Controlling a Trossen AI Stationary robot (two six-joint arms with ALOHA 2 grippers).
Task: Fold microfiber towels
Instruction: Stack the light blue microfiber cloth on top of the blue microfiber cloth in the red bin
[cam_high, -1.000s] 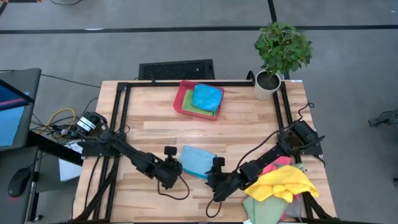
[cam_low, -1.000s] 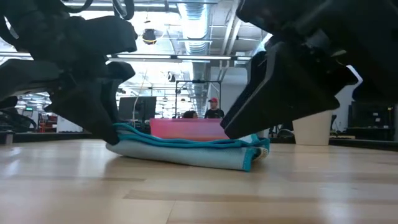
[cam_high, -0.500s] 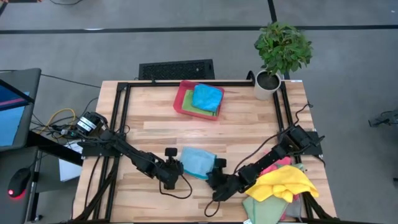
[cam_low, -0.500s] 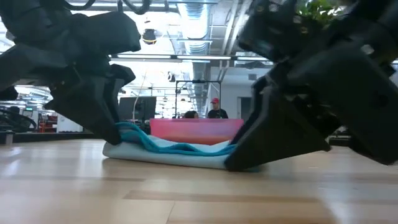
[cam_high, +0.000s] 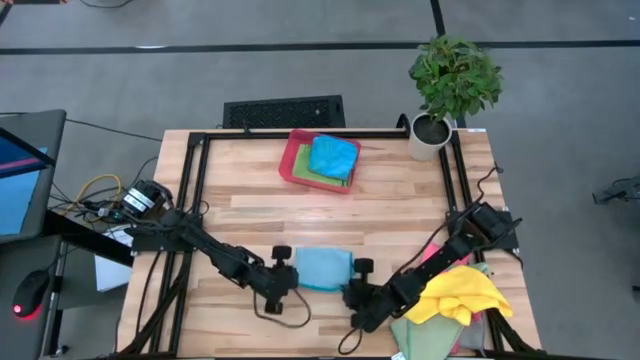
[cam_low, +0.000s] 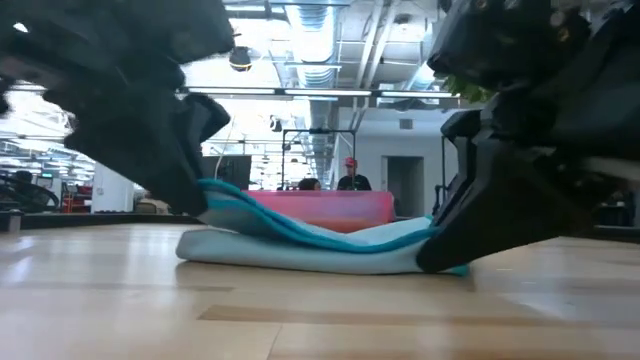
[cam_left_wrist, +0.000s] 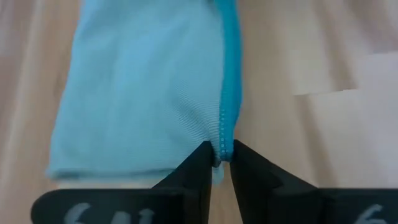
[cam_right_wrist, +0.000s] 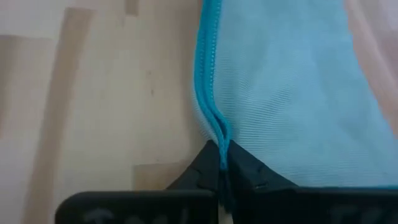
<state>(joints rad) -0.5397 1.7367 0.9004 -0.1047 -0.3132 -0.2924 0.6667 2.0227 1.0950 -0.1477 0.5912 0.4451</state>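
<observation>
Red tray (cam_high: 291, 160) holds folded blue towel (cam_high: 333, 155) atop green towel (cam_high: 312, 176). Left tool (cam_high: 287, 277) and right tool (cam_high: 352, 290) pinch opposite hems of light blue towel (cam_high: 322, 268) on surface (cam_high: 390, 215).

The right gripper (cam_right_wrist: 221, 155) pinches the stitched, darker-blue edge of a light blue microfiber towel (cam_right_wrist: 286, 93), its two dark fingers (cam_right_wrist: 249, 171) pressed together on the hem. Pale wooden table (cam_right_wrist: 99, 99) lies beside the cloth.
</observation>
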